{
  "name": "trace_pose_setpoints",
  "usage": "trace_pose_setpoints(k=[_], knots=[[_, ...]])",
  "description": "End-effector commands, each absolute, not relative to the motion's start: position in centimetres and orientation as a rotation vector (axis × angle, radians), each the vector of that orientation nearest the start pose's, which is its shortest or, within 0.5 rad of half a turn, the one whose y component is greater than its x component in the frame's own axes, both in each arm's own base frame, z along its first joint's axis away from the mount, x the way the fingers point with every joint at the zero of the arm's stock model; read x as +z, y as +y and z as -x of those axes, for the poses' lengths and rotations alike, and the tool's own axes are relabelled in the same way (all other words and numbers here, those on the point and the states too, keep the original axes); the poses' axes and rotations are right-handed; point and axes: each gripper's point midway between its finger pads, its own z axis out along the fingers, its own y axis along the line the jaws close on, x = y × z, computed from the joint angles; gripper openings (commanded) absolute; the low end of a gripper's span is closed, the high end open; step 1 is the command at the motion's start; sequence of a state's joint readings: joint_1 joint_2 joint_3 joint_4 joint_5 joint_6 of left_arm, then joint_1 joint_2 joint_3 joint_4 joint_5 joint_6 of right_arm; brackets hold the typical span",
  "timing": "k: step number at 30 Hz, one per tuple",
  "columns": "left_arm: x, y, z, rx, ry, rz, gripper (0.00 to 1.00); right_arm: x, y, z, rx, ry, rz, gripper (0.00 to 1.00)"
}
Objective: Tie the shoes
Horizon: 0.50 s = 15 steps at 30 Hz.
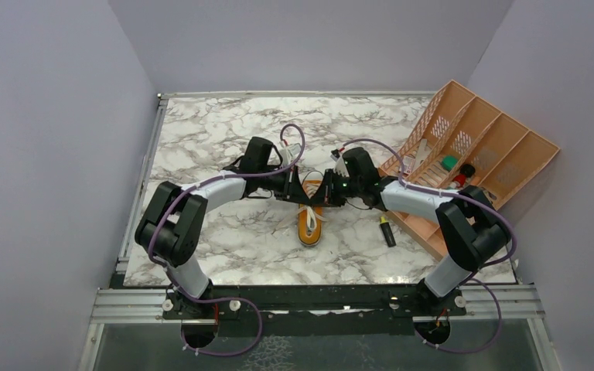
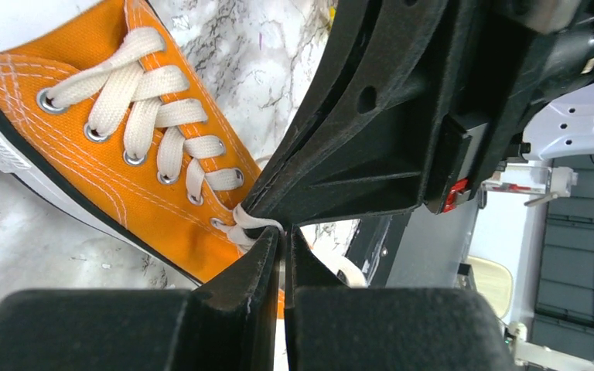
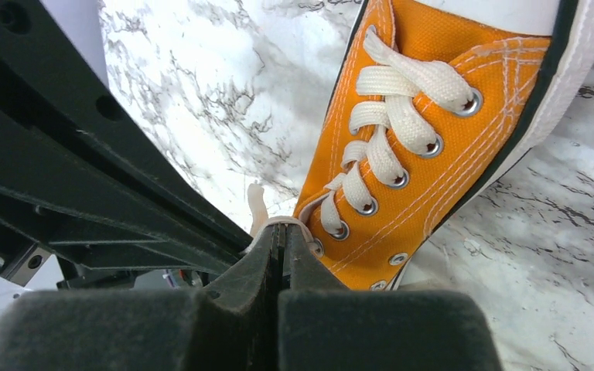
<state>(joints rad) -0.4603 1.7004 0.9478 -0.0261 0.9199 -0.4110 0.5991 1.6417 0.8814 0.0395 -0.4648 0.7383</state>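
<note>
Midway across the tabletop (image 1: pixel 224 131) lies the orange sneaker (image 1: pixel 309 226), toe toward the near edge. Left gripper (image 2: pixel 281 238) and right gripper (image 3: pixel 282 232) each clamp a white lace (image 2: pixel 254 222); no finished bow shows

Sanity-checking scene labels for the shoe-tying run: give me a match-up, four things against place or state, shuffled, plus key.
Things:
1. sneaker
2. marker
3. rack
4. left gripper

Place or state:
A. shut on a lace
B. at the right edge of the table
C. in the middle of the table
D. lying between sneaker and rack

Pairs: 1-C, 2-D, 3-B, 4-A
</note>
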Motion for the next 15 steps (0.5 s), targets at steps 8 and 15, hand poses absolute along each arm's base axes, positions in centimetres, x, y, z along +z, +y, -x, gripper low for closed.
trace_pose_setpoints(k=[8, 15], knots=[[11.8, -28.9, -26.9, -1.303, 2.345, -0.572, 0.17, 9.2, 31.7, -27.5, 1.226, 2.444, 0.095, 0.01], [11.0, -28.5, -27.8, -1.242, 2.372, -0.627, 0.35, 8.8, 31.4, -27.1, 1.202, 2.476, 0.123, 0.01]])
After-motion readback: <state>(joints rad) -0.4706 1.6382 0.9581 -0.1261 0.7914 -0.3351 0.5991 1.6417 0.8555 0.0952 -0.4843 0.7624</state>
